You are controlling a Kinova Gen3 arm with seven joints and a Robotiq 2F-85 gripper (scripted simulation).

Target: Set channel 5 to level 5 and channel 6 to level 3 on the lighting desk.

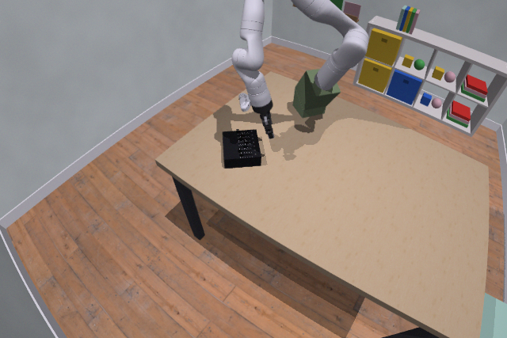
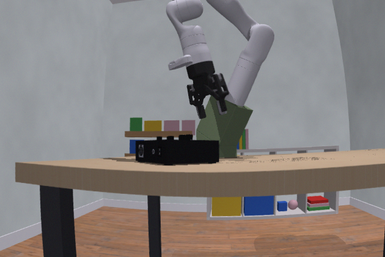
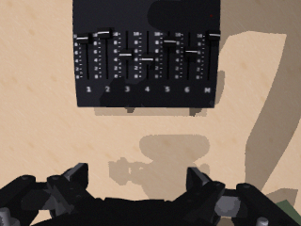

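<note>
Gripper (image 2: 209,108): jaws fully open, empty.
Lighting desk (image 3: 146,7): on table (image 1: 368,203), below and ahead of jaws, no contact.

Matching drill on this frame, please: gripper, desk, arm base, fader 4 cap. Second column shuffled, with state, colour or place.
1. gripper
2. desk
3. arm base
4. fader 4 cap

A. green
B. black, standing on the table
C. closer to the number row than any other cap
D. open, empty, in the air

Pairs: 1-D, 2-B, 3-A, 4-C
</note>
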